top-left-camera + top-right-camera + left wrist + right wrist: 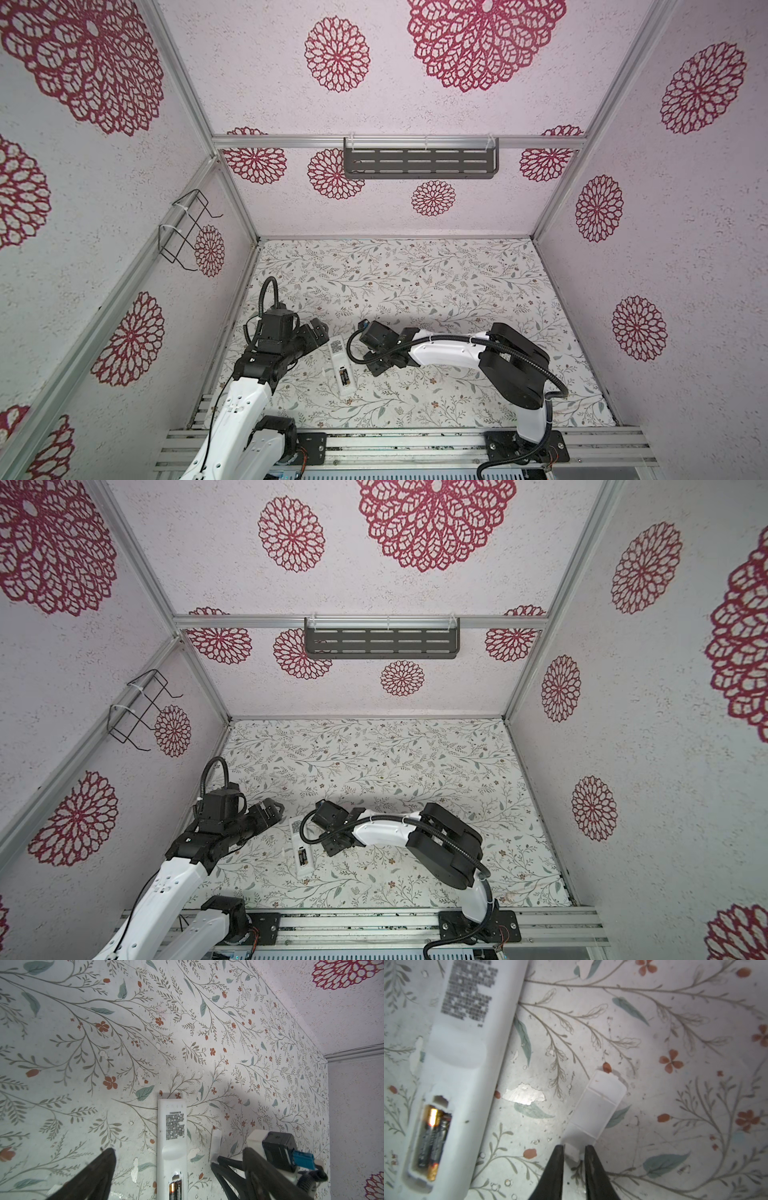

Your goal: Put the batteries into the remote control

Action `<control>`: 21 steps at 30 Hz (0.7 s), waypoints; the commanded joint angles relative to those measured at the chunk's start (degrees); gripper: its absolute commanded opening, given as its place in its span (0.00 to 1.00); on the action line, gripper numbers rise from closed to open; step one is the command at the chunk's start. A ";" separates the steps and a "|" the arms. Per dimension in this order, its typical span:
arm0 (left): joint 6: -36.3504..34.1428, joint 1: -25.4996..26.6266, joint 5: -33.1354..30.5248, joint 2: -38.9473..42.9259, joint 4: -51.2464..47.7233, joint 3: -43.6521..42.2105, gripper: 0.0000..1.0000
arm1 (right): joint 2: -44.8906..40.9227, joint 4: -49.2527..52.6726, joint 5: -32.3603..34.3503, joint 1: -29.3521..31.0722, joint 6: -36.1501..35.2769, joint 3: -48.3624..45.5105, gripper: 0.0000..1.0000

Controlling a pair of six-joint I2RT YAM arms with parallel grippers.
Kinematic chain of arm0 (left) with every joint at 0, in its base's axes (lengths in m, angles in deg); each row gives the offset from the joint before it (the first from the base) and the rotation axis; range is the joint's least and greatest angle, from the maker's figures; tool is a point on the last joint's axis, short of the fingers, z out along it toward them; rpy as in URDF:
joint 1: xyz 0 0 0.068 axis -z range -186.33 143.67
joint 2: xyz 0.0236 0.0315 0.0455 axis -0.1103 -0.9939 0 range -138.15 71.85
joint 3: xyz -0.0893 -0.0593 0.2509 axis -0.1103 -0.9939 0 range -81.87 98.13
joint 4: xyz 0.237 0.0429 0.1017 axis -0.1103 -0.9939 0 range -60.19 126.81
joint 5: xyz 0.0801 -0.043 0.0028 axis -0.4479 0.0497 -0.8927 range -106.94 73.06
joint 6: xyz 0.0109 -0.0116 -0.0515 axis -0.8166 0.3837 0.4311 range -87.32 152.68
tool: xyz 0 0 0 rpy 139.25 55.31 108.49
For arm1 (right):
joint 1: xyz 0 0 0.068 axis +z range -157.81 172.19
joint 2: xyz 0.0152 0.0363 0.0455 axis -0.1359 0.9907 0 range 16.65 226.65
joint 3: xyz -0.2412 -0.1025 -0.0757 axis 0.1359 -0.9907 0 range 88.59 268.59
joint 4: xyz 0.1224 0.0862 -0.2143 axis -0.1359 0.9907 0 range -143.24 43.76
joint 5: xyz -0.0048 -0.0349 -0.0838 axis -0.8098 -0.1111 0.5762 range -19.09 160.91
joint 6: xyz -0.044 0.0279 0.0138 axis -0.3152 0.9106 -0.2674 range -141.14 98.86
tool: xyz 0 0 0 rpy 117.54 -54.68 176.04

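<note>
Two batteries point(432, 1142) are seated side by side in the open bay point(417, 1169) of the remote control point(340, 365), which is laid back-up on the floral tabletop point(415, 282) between the arms. The loose battery cover point(600, 1105) lies just beside it. The cover's tab point(572, 1151) is straddled by the right pincer point(574, 1146), which is nearly together; whether it is clamped cannot be told. The left pincer point(178, 1150) is held wide apart. The scene is enclosed by rosette-papered walls point(415, 83).

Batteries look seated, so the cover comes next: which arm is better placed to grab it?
Right. The right gripper straddles the battery cover at its end tab; the left gripper hangs open by the remote control, apart from that cover.
</note>
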 commanded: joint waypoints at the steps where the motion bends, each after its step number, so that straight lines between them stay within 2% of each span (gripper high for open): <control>1: -0.23 -0.41 -0.11 0.79 0.05 0.48 0.97 | -1.09 6.78 5.28 -0.58 -1.02 -1.26 0.21; 11: -0.36 -0.45 0.34 0.88 0.58 0.13 0.97 | -7.71 5.91 6.18 -7.50 -1.92 -8.96 0.24; 16: -0.51 -0.43 0.63 0.70 0.86 0.12 0.97 | -11.78 6.47 6.45 -10.73 -2.61 -11.54 0.34; 21: -0.47 -0.42 0.67 0.61 1.04 -0.05 0.98 | -14.60 4.22 0.02 -11.66 -3.45 -12.29 0.41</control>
